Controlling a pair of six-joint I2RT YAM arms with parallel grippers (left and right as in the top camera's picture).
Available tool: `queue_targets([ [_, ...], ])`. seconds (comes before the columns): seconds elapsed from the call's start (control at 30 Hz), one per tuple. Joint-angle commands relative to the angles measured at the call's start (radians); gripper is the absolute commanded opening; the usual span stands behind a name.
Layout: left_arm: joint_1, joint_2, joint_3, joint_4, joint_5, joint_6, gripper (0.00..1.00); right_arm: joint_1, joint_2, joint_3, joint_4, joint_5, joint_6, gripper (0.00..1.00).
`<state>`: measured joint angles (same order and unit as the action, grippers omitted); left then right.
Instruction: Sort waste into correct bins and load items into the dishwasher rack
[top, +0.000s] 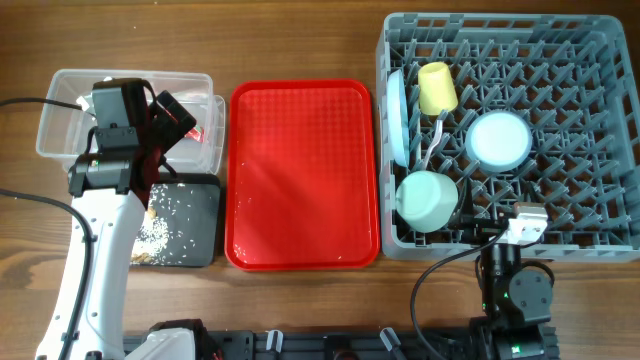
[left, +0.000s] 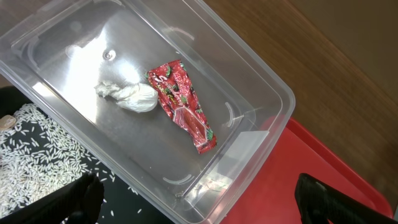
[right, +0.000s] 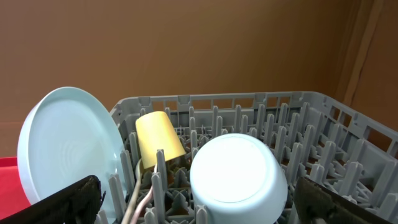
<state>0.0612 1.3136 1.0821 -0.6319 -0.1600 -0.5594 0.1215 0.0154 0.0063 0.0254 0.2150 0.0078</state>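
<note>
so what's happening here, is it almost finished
Looks close to done. The left gripper hovers open over the clear tub, which holds the wrapper and the tissue; the food scraps lie in the black tray. The red tray is bare. A plate, yellow cup, green bowl and cutlery sit in the rack, with the right gripper open at its near edge, holding nothing.

wooden table (top: 300, 40): tub (top: 130, 74), black tray (top: 200, 215), red tray (top: 300, 170), rack (top: 500, 22)

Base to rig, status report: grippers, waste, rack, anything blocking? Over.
Left gripper open above clear tub; wrapper, tissue inside. Right gripper open at rack edge; plate, cup, bowl racked. No obstruction seen.
</note>
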Motion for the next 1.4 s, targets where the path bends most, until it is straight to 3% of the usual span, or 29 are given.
queue_targets([
  [0.0,0.003,-0.006,0.011,0.003,-0.01,0.001,1.0,0.004,-0.011,-0.001,0.003,0.021,0.019,1.0],
  [0.13,0.001,-0.009,0.007,0.002,-0.01,0.001,1.0,0.004,-0.011,-0.001,0.003,0.021,0.019,1.0],
  [0.27,-0.004,-0.149,-0.037,-0.014,-0.01,0.002,1.0,0.004,-0.011,-0.001,0.003,0.021,0.019,1.0],
  [0.63,-0.007,-0.892,-0.478,-0.029,0.014,0.0,1.0,0.004,-0.011,-0.001,0.003,0.021,0.019,1.0],
  [0.77,-0.007,-1.136,-0.649,0.142,0.052,0.001,1.0,0.004,-0.011,-0.001,0.003,0.021,0.019,1.0],
  [0.93,-0.007,-1.256,-0.834,0.534,0.176,0.002,1.0,0.004,-0.011,-0.001,0.003,0.021,0.019,1.0],
  [1.03,-0.007,-1.285,-0.929,0.681,0.22,0.002,1.0,0.004,-0.011,-0.001,0.003,0.021,0.019,1.0],
  [1.2,-0.007,-1.294,-1.012,0.726,0.239,0.007,1.0,0.004,-0.011,-0.001,0.003,0.021,0.019,1.0],
  [1.37,-0.007,-1.295,-1.052,0.726,0.25,0.09,1.0,0.004,-0.011,-0.001,0.003,0.021,0.019,1.0],
])
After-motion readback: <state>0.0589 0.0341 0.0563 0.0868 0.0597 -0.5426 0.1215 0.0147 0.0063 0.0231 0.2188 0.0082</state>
